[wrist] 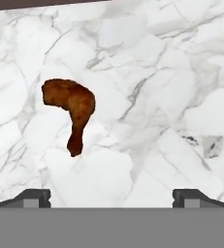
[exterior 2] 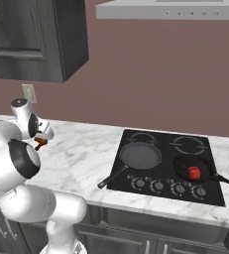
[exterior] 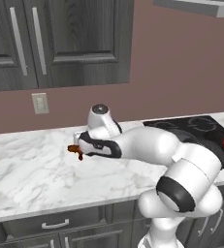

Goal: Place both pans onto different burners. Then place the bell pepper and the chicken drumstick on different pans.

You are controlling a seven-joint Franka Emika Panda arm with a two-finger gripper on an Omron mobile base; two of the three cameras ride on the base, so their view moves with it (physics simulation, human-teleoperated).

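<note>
Right now I have the gripper [wrist: 111, 196] hanging over the marble counter [wrist: 171, 72] with its jaws spread wide and nothing between them. From the hand view, the chicken drumstick [wrist: 72, 110] lies on the bare counter at about ten o'clock. On the cooktop [exterior 2: 168, 166], the smaller pan [exterior 2: 194, 168] holds the bell pepper [exterior 2: 194, 172]; the wide pan [exterior 2: 139, 156] is empty.
</note>
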